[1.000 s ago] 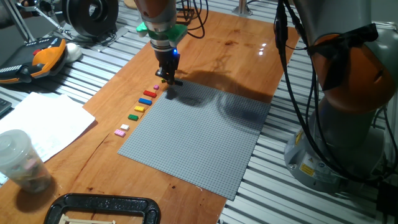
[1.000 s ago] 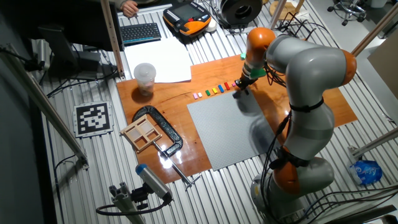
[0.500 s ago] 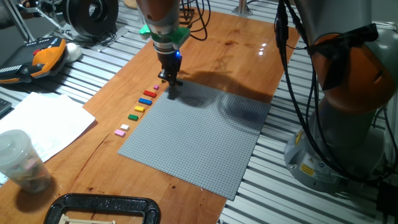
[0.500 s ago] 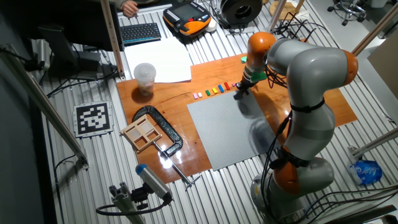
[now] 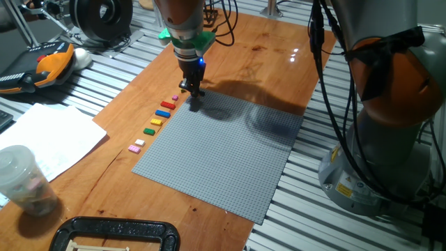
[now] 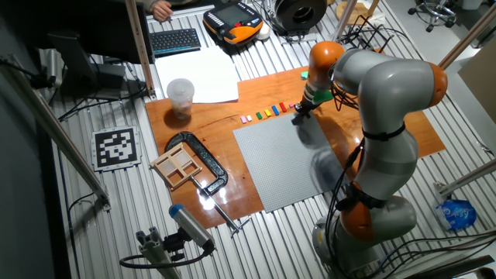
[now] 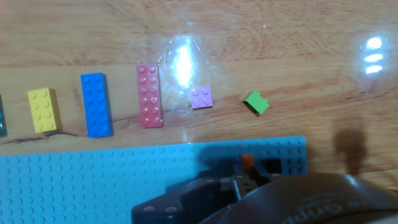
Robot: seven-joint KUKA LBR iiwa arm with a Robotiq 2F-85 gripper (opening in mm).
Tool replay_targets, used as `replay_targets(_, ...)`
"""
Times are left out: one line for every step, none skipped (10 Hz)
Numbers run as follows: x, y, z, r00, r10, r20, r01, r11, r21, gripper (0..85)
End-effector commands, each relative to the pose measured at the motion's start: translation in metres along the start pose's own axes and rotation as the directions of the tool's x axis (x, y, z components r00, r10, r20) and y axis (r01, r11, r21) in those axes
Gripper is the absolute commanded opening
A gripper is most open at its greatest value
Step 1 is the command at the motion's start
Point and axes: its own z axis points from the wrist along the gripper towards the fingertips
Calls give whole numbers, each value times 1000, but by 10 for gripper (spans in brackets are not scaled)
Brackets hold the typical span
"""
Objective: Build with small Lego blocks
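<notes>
One fixed view has the gripper (image 5: 194, 95) pointing straight down at the far left corner of the grey baseplate (image 5: 223, 153), its tip at or just above the studs. A row of small Lego blocks (image 5: 159, 116) runs along the plate's left edge on the wooden board (image 5: 265, 56); a red one (image 5: 166, 106), a blue one (image 5: 162, 113), a yellow one (image 5: 155, 121) and a pale pair nearest the camera (image 5: 136, 145) can be made out. A sheet of paper (image 5: 45, 139) and a clear plastic cup (image 5: 21, 178) sit close together on the left.

Other fixed view, from high up, shows the arm (image 6: 372, 101) bent over that same corner of the baseplate (image 6: 283, 159), with the row of blocks (image 6: 267, 113) just beside the plate's edge (small here but still easy to separate by colour).

Hand view looks down past the gripper body (image 7: 249, 196) onto the plate's corner (image 7: 93, 180). A small orange block (image 7: 247, 161) sits at the fingertips over the studs, and the jaws seem closed on it, though I cannot tell for certain. On the wood beyond lie yellow (image 7: 43, 109), blue (image 7: 96, 113), red (image 7: 149, 95), pink (image 7: 201, 97) and a tilted green block (image 7: 256, 102).
</notes>
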Motion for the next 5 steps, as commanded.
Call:
replay_targets(1, 0, 1, 1000, 4, 2, -4, 1000, -2, 0)
replay_targets(2, 0, 1, 1000, 8, 5, -8, 1000, -5, 0)
replay_targets(3, 0, 2, 1000, 10, 5, -10, 1000, -7, 0)
replay_targets(3, 0, 2, 1000, 10, 5, -10, 1000, -7, 0)
replay_targets(3, 0, 3, 1000, 10, 5, -10, 1000, -8, 0)
